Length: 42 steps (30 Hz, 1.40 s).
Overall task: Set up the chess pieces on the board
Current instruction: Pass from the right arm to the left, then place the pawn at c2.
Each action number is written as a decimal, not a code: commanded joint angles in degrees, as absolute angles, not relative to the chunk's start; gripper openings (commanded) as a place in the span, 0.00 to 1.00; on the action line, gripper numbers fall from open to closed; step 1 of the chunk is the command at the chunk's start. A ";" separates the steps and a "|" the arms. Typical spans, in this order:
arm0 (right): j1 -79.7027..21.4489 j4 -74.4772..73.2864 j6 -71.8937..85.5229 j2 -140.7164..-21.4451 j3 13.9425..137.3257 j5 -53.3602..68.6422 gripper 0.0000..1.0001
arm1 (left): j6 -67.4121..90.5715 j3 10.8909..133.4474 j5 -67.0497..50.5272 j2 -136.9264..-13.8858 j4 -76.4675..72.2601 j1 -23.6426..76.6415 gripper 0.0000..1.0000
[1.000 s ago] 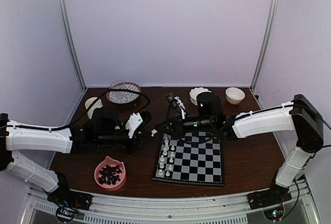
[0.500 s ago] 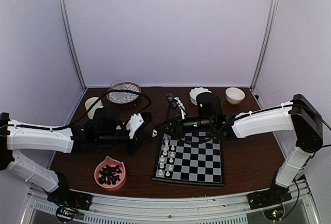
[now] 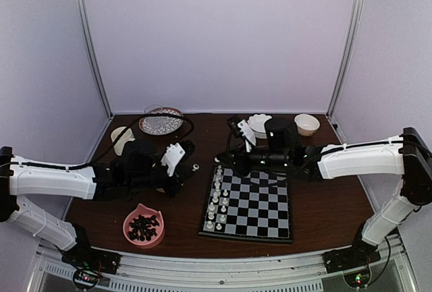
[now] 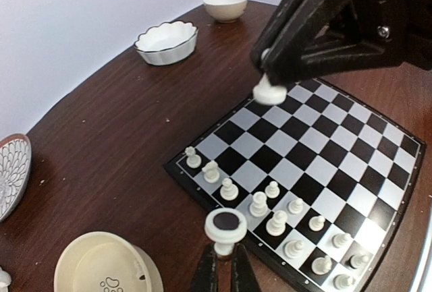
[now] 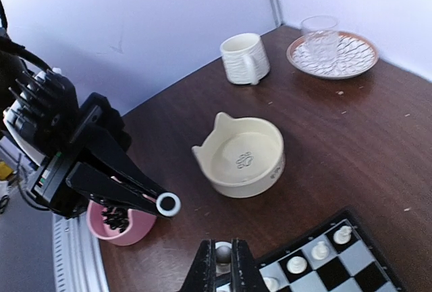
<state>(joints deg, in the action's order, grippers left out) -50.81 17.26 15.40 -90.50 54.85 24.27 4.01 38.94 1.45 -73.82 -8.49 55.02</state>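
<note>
The board [image 3: 251,206] lies at the table's front centre, with several white chess pieces [image 3: 216,204] standing on its two left columns. My left gripper [image 3: 194,167] hovers just left of the board's far-left corner, shut on a white piece [image 4: 226,228] whose round base faces the camera. My right gripper [image 3: 221,160] hangs over the board's far-left corner, shut on another white piece [image 5: 223,255]. That piece also shows in the left wrist view [image 4: 270,92] above the board [image 4: 317,164]. The left gripper's piece shows in the right wrist view [image 5: 167,203].
A pink bowl [image 3: 143,226] of black pieces sits front left. A cream cat-eared bowl [image 5: 243,154] sits below the left arm. A mug [image 3: 121,137], a patterned plate [image 3: 160,122] with a glass, a scalloped white dish [image 3: 258,123] and a small bowl [image 3: 306,124] line the back.
The two grippers, close together before, have drawn apart. The right arm has shifted right and back; the left gripper has moved slightly back. Each still holds its piece.
</note>
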 commanded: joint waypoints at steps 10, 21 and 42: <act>-50.93 12.53 5.76 -96.82 53.46 5.77 0.00 | 9.69 38.85 14.63 -71.54 -8.17 53.60 0.00; -50.89 12.98 8.72 -99.05 51.08 5.64 0.00 | 9.80 39.08 12.69 -72.37 -7.96 53.48 0.00; -51.79 12.04 5.80 -105.96 55.74 6.99 0.03 | 8.96 39.46 8.89 -73.35 -7.77 53.52 0.00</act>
<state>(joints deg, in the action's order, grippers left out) -51.31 11.97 6.15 -105.01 53.95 6.46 9.19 38.92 10.02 -72.71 -6.11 53.71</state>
